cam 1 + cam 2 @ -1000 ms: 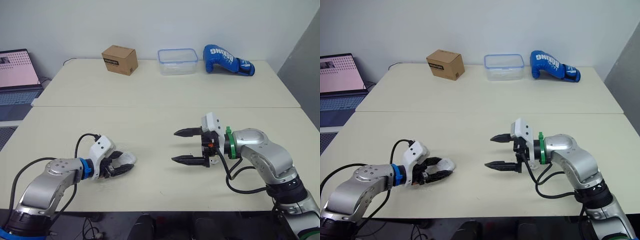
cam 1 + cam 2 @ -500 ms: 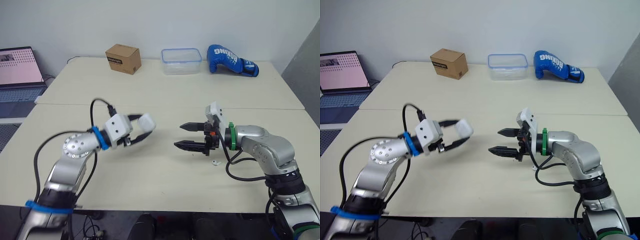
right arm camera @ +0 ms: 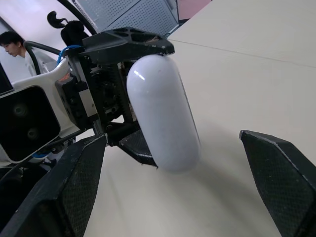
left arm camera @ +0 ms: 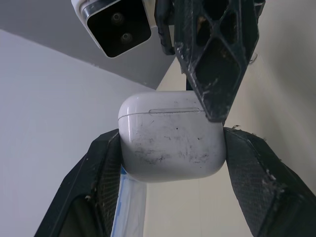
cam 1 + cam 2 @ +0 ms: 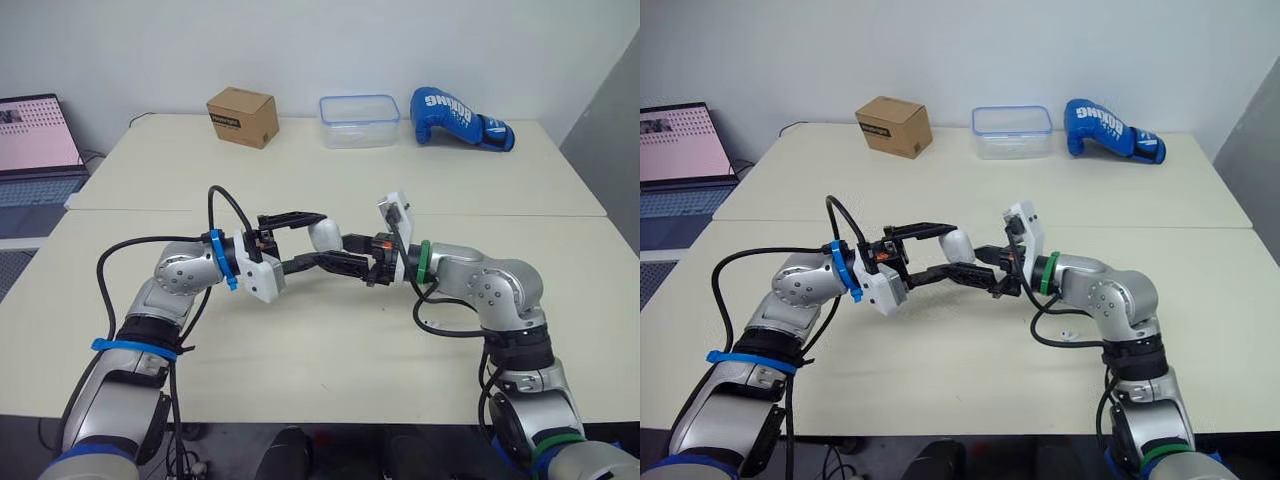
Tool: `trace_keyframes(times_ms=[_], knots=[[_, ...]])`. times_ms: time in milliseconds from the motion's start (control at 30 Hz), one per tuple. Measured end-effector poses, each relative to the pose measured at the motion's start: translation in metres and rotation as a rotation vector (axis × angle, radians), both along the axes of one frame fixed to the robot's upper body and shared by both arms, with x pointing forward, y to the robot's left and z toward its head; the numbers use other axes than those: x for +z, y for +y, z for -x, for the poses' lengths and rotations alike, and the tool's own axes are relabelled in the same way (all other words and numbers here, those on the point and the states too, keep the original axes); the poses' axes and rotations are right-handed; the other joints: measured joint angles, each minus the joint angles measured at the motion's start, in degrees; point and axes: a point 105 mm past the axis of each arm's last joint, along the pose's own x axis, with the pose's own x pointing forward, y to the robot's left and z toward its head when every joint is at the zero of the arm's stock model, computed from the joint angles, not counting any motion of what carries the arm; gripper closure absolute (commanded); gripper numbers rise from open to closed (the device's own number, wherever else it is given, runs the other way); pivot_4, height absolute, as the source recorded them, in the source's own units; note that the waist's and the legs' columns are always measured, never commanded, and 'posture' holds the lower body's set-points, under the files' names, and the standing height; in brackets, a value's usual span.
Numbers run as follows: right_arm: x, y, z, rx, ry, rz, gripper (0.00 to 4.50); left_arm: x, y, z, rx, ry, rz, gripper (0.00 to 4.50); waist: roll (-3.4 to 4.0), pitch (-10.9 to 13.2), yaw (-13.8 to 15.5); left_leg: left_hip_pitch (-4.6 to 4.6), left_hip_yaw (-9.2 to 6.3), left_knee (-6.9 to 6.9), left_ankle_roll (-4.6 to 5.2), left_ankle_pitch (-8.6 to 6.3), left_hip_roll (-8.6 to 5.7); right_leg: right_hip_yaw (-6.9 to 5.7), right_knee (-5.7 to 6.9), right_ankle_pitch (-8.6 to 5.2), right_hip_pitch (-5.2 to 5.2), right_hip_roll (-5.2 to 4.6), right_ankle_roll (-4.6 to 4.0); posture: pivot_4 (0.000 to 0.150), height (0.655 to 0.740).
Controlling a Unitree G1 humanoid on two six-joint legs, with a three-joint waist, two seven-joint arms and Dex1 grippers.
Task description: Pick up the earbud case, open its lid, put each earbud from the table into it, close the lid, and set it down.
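A white earbud case (image 5: 325, 236) hangs above the middle of the table, lid closed, with my left gripper (image 5: 318, 242) shut on its two sides. In the left wrist view the case (image 4: 170, 138) sits between my black fingers (image 4: 98, 168). My right gripper (image 5: 988, 268) faces it from the right and is open, its fingers spread wide on either side of the case (image 3: 160, 108). One right fingertip (image 4: 217, 94) overlaps the case's corner by the lid seam. A small white earbud (image 5: 1068, 334) lies on the table under my right forearm.
Along the far edge of the table stand a cardboard box (image 5: 240, 117), a clear plastic container (image 5: 358, 121) and a blue boxing glove (image 5: 455, 118). A laptop (image 5: 35, 140) sits on a side desk at the left. A person (image 3: 12, 42) is in the background.
My left arm lifted the case off the near-left table and carried it right to mid-table height. My right gripper moved left and up to meet it, staying open.
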Motion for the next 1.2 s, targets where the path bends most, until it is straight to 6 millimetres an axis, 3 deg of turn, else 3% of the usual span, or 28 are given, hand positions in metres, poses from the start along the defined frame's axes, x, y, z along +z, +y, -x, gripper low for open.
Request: trace_keyframes(times_ms=[67,167,467,667,700,833,1000,1100,1200], knots=[[0.001,-0.001,-0.002,-0.012,-0.008,0.0,0.0,-0.001,-0.002,0.0,-0.013,-0.005,-0.006,1.74,0.0,0.0,-0.1,0.0,-0.02,0.0,0.0,0.0,0.02,0.0,0.01,0.0,0.0,0.04,0.0,0.15,0.74],[0.001,-0.001,-0.005,-0.024,-0.01,0.002,0.54,-0.001,-0.002,-0.001,-0.015,-0.002,-0.004,1.74,0.0,0.0,-0.2,0.0,-0.04,-0.01,0.0,0.0,0.05,0.0,0.01,0.0,0.0,0.07,0.0,0.15,0.74],[0.002,0.001,-0.002,-0.005,-0.046,0.029,3.58,-0.003,-0.004,-0.002,-0.013,0.0,0.01,1.74,0.0,0.0,-0.2,-0.01,-0.07,-0.01,0.0,0.0,0.04,-0.01,0.01,0.0,0.0,0.09,0.0,0.15,0.74],[0.001,-0.001,-0.002,-0.01,-0.061,0.044,3.59,-0.004,-0.006,-0.004,-0.015,0.008,0.018,1.74,0.0,0.0,-0.2,0.01,-0.08,-0.01,0.0,0.0,0.08,0.0,0.02,0.0,0.0,0.12,0.0,0.15,0.74],[0.001,-0.001,-0.002,-0.01,-0.06,0.044,3.59,-0.004,-0.006,-0.004,-0.015,0.009,0.019,1.01,0.0,0.0,-0.2,0.0,-0.08,-0.01,0.0,0.0,0.08,0.0,0.02,0.0,0.0,0.13,0.0,0.15,0.74],[0.0,-0.005,-0.01,-0.046,-0.034,0.027,3.65,-0.009,-0.009,-0.002,-0.033,0.031,0.0,0.08,0.0,0.0,-0.2,0.0,-0.08,0.0,0.0,0.0,0.06,0.01,0.02,0.0,0.01,0.12,0.0,0.15,0.74],[-0.018,-0.042,-0.04,-0.22,-0.081,0.164,3.65,0.001,-0.008,-0.009,0.004,0.239,0.042,0.08,0.0,0.0,-0.3,-0.02,-0.07,0.0,0.0,0.0,0.06,0.03,0.02,0.0,0.01,0.12,0.0,0.15,0.74],[-0.03,-0.069,-0.054,-0.298,-0.163,0.32,3.65,0.006,-0.005,-0.014,0.029,0.5,0.08,0.67,0.02,0.0,-0.5,-0.01,-0.07,-0.02,0.0,0.0,0.09,0.02,0.02,-0.01,0.0,0.17,0.01,0.15,0.74],[-0.033,-0.072,-0.052,-0.221,-0.291,0.459,3.65,0.007,-0.002,-0.015,0.046,0.683,0.059,1.63,0.02,0.0,-1.3,0.0,-0.08,-0.03,0.0,0.0,0.15,0.01,0.01,-0.03,0.0,0.26,0.02,0.15,0.74]])
